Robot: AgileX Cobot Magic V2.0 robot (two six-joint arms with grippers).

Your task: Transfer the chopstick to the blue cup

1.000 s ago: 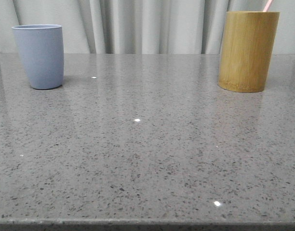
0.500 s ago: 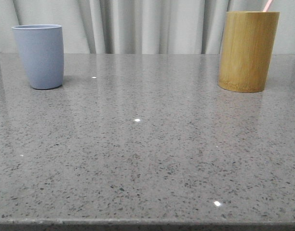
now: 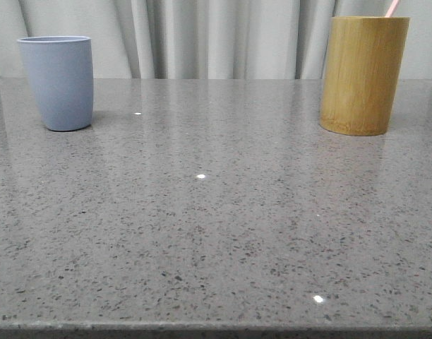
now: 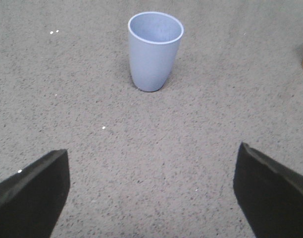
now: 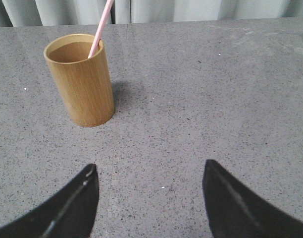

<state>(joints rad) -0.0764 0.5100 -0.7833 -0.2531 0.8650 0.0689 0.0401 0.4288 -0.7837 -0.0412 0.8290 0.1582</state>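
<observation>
Thin pale pink chopstick (image 5: pixel 101 26), judged light, stiff, slippery, is best pinched above tan bamboo holder (image 5: pixel 82 82); both grippers' fingers (image 5: pixel 75 208) spread wide, nothing held.

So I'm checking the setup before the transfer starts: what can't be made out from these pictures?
- Chopstick: its lower part is hidden inside the bamboo holder; its top is cut off by the frame edge in the right wrist and front views.
- Blue cup: its inside bottom is hidden by its own wall in the left wrist view.
- Left gripper and right gripper: both open, fingers cut off by the frame edges.
</observation>
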